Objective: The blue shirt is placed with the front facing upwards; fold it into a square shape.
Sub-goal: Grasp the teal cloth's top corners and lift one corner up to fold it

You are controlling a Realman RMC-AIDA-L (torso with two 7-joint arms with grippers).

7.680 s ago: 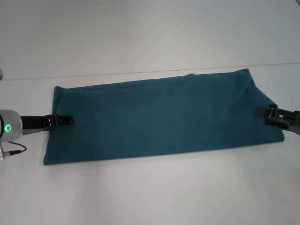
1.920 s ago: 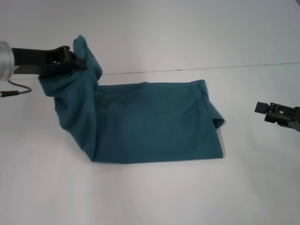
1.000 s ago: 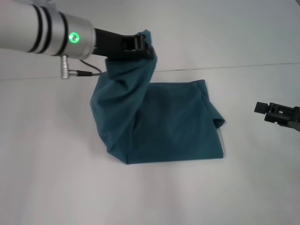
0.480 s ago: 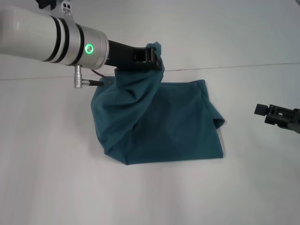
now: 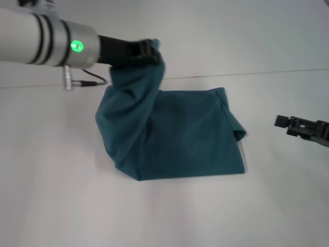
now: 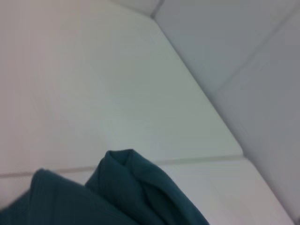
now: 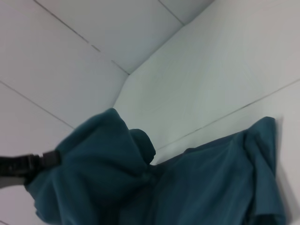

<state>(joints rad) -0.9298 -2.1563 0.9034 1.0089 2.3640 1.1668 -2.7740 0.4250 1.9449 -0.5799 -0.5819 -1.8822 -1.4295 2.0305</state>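
The blue shirt (image 5: pixel 180 136) lies on the white table as a folded teal band, its left end lifted into the air. My left gripper (image 5: pixel 149 52) is shut on that raised end, high above the shirt's left part, and cloth drapes down from it. A bunched edge of the shirt (image 6: pixel 126 187) fills the low part of the left wrist view. The right wrist view shows the hanging cloth (image 7: pixel 98 168) with the left gripper (image 7: pixel 28 165) holding it. My right gripper (image 5: pixel 281 121) hovers apart from the shirt, to its right, holding nothing.
The white table (image 5: pixel 169 211) spreads around the shirt, and its far edge (image 5: pixel 277 72) meets a pale wall behind. A black cable (image 5: pixel 90 81) hangs under my left wrist.
Over the last few seconds my left gripper has lifted the shirt's left end off the table and carried it in above the lying part, shifting slightly back left in the last half second. The right gripper has barely moved.
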